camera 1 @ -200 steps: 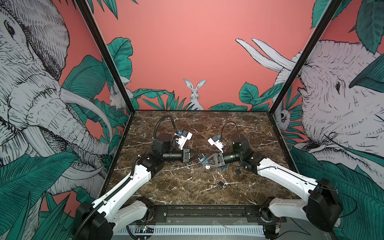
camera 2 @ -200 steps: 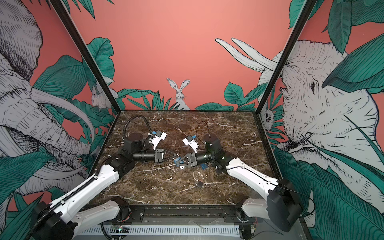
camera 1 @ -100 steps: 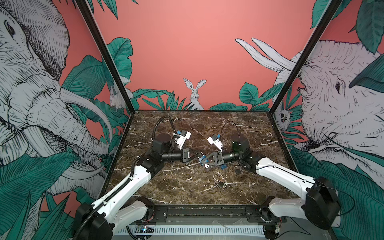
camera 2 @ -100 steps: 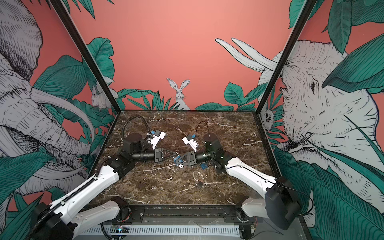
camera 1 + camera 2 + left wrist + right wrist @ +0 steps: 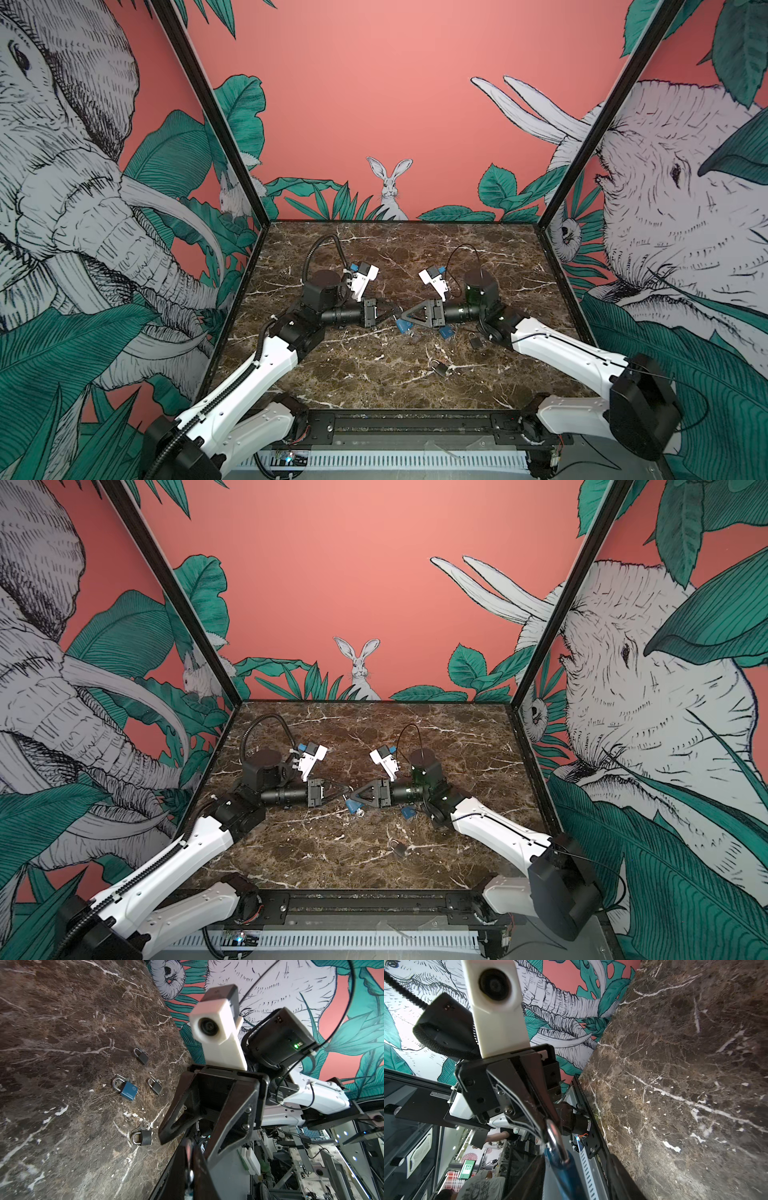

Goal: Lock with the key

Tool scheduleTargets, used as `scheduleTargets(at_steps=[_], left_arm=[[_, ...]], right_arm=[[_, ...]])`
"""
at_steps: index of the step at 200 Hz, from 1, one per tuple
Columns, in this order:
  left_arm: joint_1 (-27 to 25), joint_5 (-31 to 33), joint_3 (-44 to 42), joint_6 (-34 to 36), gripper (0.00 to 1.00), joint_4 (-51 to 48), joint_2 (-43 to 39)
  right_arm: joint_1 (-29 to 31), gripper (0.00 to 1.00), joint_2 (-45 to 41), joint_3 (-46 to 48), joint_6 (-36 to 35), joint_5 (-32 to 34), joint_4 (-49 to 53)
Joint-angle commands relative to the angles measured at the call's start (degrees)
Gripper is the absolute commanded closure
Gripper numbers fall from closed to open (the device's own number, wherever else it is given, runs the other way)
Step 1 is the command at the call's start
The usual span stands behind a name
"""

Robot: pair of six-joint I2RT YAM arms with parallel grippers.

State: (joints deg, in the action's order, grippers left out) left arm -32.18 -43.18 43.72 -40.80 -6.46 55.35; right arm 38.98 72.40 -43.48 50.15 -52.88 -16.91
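My left pincer (image 5: 548, 1126) is pressed together on the silver shackle (image 5: 554, 1136) of the blue padlock (image 5: 566, 1167), holding it over the middle of the marble surface (image 5: 374, 374). My right pincer (image 5: 186, 1142) faces it tip to tip, fingers spread on either side of the lock's body with a gap on each side. Near my right arm, a second blue padlock (image 5: 126, 1088) and three black padlocks (image 5: 141, 1056) (image 5: 154, 1086) (image 5: 141, 1136) lie on the surface.
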Motion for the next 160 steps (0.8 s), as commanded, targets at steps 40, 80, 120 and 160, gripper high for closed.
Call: scheduleTargets(at_steps=[40, 80, 120, 160], left_arm=[[1.42, 5.33, 1.57, -2.85, 1.0, -1.26, -1.61], [1.62, 5.21, 1.84, -4.99, 1.0, 0.73, -1.69], [1.72, 5.47, 2.06, -6.21, 1.0, 1.69, -1.99], [2.04, 6.59, 2.33, -6.66, 1.0, 1.36, -2.1]], right_arm=[[0.17, 0.54, -2.44, 2.42, 2.93, -0.33, -8.26], [0.22, 0.54, -1.18, 2.91, 2.32, 0.32, -8.66], [0.22, 0.54, -0.29, 2.48, 0.19, 1.12, -6.11], [0.3, 0.54, -0.4, 2.14, -0.04, 0.85, -5.53]])
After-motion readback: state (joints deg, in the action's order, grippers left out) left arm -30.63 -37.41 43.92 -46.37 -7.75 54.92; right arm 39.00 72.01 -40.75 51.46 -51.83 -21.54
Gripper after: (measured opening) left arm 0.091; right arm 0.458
